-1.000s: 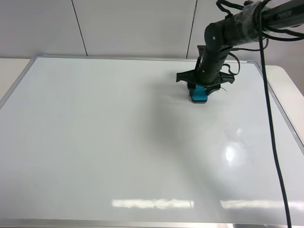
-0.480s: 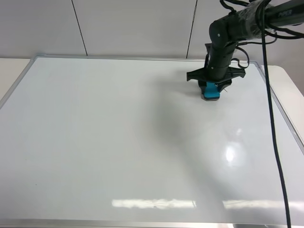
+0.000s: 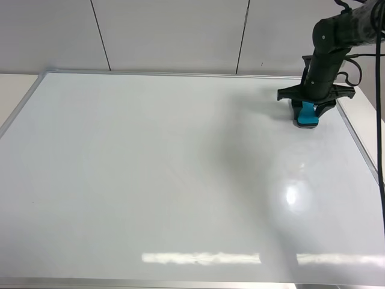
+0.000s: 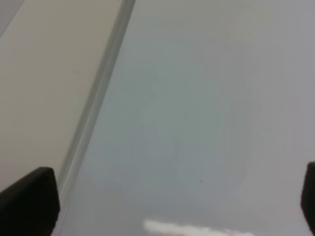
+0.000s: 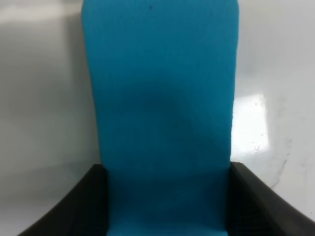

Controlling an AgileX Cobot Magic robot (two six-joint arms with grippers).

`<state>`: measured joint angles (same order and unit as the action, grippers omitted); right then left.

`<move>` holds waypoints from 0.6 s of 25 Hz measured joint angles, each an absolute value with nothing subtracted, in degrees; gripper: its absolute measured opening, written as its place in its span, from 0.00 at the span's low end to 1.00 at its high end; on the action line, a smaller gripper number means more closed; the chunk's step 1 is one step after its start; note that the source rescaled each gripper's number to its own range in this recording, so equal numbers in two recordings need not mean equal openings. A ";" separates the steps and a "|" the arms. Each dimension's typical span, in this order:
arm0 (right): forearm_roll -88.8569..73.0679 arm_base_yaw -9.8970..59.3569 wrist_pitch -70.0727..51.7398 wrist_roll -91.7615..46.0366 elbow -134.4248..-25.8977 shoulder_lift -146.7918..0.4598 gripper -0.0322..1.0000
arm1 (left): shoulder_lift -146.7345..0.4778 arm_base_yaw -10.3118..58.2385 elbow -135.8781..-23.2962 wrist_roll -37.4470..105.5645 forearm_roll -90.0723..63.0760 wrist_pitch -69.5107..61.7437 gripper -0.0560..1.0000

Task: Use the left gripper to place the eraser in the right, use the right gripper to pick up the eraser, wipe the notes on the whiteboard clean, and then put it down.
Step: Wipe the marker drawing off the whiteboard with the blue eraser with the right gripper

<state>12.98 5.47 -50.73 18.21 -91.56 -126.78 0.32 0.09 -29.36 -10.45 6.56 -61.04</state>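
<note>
I saw the right gripper clamped tight on the teal eraser, pressing it onto the whiteboard at about two o'clock, near the frame. My left gripper hung with jaws spread wide, holding nothing, above the board's edge.

We find no readable text, label, brand or number in any view. The whiteboard shows us only glare, and the eraser bears no print we can read.
</note>
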 joint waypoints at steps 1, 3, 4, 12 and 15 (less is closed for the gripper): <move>12.76 5.48 -50.61 17.86 -91.56 -126.71 0.05 | 0.32 0.09 -29.36 -10.45 6.56 -61.04 1.00; 12.68 6.01 -50.23 16.84 -91.56 -126.63 0.05 | 0.32 0.09 -29.36 -10.45 6.56 -61.04 1.00; 12.96 6.47 -50.02 16.56 -91.56 -126.63 0.05 | 0.32 0.09 -29.36 -10.45 6.56 -61.04 1.00; 8.67 17.81 -43.35 14.98 -91.56 -126.87 0.05 | 0.32 0.09 -29.36 -10.50 6.56 -61.04 1.00; 6.99 21.87 -41.47 14.98 -91.41 -127.07 0.05 | 0.32 0.09 -29.36 -10.50 6.56 -61.04 1.00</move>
